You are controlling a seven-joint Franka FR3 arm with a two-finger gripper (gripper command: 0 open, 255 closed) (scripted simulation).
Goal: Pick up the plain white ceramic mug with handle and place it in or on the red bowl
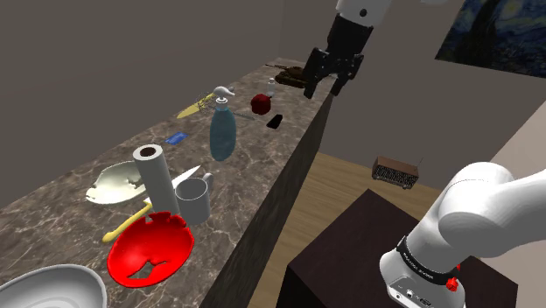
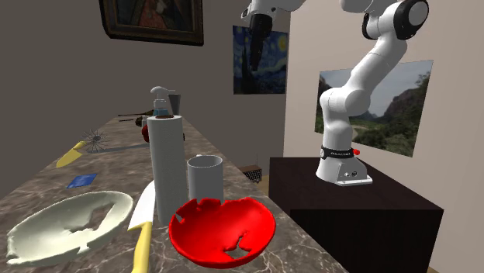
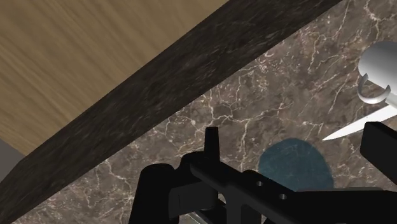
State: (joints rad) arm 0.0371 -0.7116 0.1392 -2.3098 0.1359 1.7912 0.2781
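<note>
The white mug (image 1: 194, 201) stands upright on the dark marble counter (image 1: 254, 166), its handle toward the far end. It sits right behind the red bowl (image 1: 150, 250), whose rim is chipped. In the second exterior view the mug (image 2: 205, 178) is between a paper towel roll (image 2: 167, 163) and the red bowl (image 2: 223, 229). My gripper (image 1: 325, 87) hangs open and empty high above the counter's far end, well away from the mug. From the wrist, the fingers (image 3: 212, 139) stand apart over the counter edge, with the mug (image 3: 380, 67) at the right edge.
A blue spray bottle (image 1: 222, 129) stands between gripper and mug. Near the mug are a paper towel roll (image 1: 158, 179), a yellow-handled knife (image 1: 131, 220) and a broken white bowl (image 1: 116, 182). A red object (image 1: 261, 103) and small items crowd the far end. The wooden floor (image 1: 350, 188) lies below the counter edge.
</note>
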